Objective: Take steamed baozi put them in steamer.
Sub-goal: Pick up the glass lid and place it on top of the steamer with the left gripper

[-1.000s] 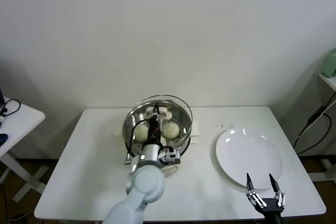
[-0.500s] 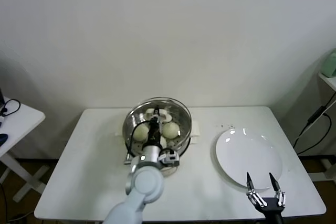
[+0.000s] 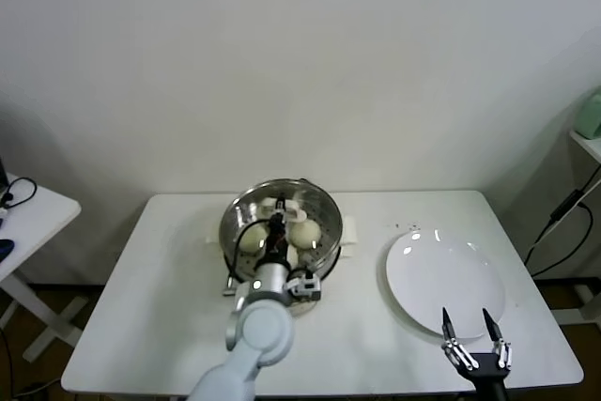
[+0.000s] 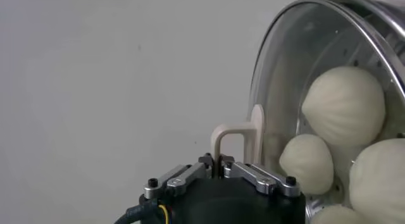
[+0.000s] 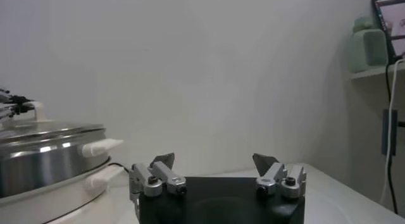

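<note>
The steamer (image 3: 235, 232) stands at the back middle of the table, shiny steel on a white base. A round glass lid (image 3: 315, 206) covers its top. Through the glass I see cream-white baozi (image 3: 302, 231) and another baozi (image 3: 252, 238) on the tray. My left gripper (image 3: 278, 223) is above the pot, shut on the lid's cream handle (image 4: 235, 138). The left wrist view shows that gripper (image 4: 218, 161), the lid (image 4: 285, 80) and four baozi (image 4: 345, 105) behind the glass. My right gripper (image 3: 476, 331) hangs open and empty near the front right edge, also seen as right gripper (image 5: 215, 161).
A flat white plate (image 3: 441, 274) lies bare at the right, just beyond my right gripper. The white table (image 3: 160, 307) ends close to the front. A small side table (image 3: 28, 218) stands at the far left and a shelf with a green object (image 3: 590, 115) at the far right.
The glass lid, held by my left gripper, has come down and levelled over the steamer. The right arm has not moved.
</note>
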Controlling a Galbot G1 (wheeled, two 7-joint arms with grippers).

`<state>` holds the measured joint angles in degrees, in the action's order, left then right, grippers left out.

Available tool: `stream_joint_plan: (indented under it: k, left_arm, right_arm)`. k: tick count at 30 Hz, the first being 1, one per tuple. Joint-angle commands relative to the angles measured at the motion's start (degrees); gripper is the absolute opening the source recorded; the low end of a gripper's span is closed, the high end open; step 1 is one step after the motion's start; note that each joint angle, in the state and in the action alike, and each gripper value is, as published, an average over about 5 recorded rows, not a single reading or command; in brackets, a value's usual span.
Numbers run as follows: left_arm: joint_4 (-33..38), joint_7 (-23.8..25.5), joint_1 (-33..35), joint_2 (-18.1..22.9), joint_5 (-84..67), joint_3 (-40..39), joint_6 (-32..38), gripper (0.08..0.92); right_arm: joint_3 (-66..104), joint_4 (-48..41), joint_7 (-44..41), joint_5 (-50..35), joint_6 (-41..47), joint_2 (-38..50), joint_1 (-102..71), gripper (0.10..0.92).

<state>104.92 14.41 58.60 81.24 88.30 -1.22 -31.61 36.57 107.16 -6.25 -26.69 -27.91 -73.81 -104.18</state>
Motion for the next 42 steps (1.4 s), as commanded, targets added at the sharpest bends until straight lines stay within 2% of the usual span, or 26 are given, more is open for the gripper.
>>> stream_joint_plan:
  k: [1, 42]
  left_arm:
    - [-0.4, 0.4, 0.0, 0.3, 0.9, 0.0, 0.1, 0.142]
    - [-2.3, -2.1, -0.2, 0.3, -0.1, 0.7, 0.8, 0.158]
  right_arm:
    - [0.0, 0.1, 0.1, 0.0, 0.1, 0.0, 0.0, 0.823]
    - [0.4, 0.7, -0.2, 0.1, 0.0, -0.3, -0.2, 0.823]
